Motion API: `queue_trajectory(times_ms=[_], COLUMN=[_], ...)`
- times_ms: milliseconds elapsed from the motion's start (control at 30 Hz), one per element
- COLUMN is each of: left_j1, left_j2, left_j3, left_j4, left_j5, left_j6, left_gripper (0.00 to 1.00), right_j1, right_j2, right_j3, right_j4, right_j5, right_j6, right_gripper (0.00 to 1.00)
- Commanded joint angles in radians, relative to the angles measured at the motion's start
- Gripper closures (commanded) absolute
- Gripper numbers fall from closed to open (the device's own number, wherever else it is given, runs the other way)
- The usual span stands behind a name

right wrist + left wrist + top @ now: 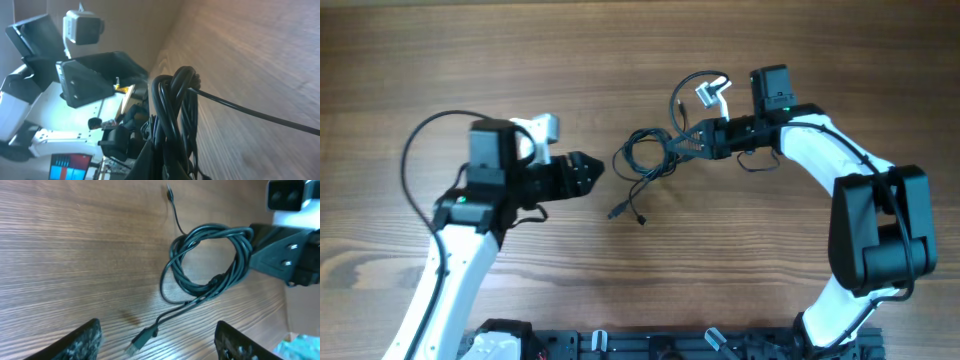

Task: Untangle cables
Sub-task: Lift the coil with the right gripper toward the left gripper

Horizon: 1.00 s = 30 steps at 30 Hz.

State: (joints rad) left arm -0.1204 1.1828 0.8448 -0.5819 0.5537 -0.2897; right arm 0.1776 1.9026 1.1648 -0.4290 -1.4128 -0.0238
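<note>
**Cables, one coil, pinned at one side**

Item: thin black flexible cables [645,160], wound together into a loose round coil with stray tails. One tail ends in a small flat plug [142,340]; another thin tail [170,192] leaves the coil on the opposite side.

Location: mid-table, between the two arms.

Holding: the black two-finger right gripper [678,143] is clamped on the coil's edge, with several strands bunched in its jaws. This is judged to be an anchor, so that a strand can be drawn out against it.

Opposite: the black two-finger left gripper [595,174] points at the coil from near by, not touching it. Its fingers [85,340] stand wide apart and empty, probably ready to take the plugged tail.

Surface: brown wood-grain table [470,60], flat and matte.

Room: the right wrist view shows blurred clutter beyond the table edge and a screen with red and blue panels [70,167]. Nothing more can be told.
</note>
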Motion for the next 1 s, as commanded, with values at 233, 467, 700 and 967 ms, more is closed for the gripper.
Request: queue_trajectory(times_ms=[233, 467, 700, 967], left_j1=[-0.147, -0.148, -0.148, -0.148], left_j2=[0.173, 0.209, 0.263, 0.392], left_j3=[0.019, 0.019, 0.019, 0.018], left_j4=[0.068, 0.053, -0.002, -0.031], left_j5=[-0.262, -0.307, -0.442, -0.513], left_j6=[-0.026, -0.066, -0.145, -0.274], left_gripper=[0.52, 0.56, 0.56, 0.54], right_j1=[0.061, 0.061, 0.061, 0.048], right_j2=[-0.035, -0.035, -0.035, -0.035], right_j3=[-0.010, -0.010, -0.010, -0.010], right_j4=[0.018, 0.060, 0.158, 0.272], right_j5=[-0.017, -0.020, -0.106, -0.137], right_j6=[0.028, 0.088, 0.166, 0.294], right_gripper=[0.96, 0.96, 0.96, 0.96])
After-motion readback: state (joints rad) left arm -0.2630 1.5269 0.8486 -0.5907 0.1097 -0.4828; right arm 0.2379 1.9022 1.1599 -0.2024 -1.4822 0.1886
